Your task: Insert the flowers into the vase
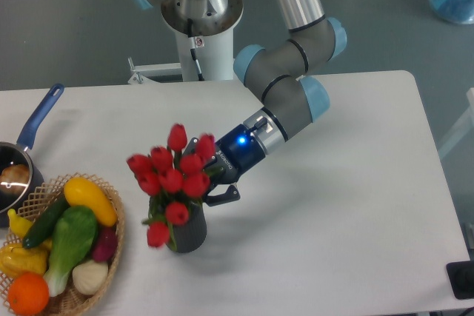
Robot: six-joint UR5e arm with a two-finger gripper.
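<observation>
The flowers [172, 175], a bunch of red tulip buds on green stems, stand with their stems in the vase [189, 233], a small dark grey cylinder on the white table. The buds are motion-blurred and spread wider than the vase mouth. My gripper [209, 169] reaches in from the right, just above the vase and right behind the bunch. One dark finger [224, 195] shows below the buds and another dark tip [194, 141] shows above them, so the jaws stand spread apart. The buds hide the stems between the fingers.
A wicker basket [112, 246] of vegetables and fruit sits at the front left, close to the vase. A blue-handled saucepan [37, 120] lies at the left edge. The robot base [201, 27] stands behind the table.
</observation>
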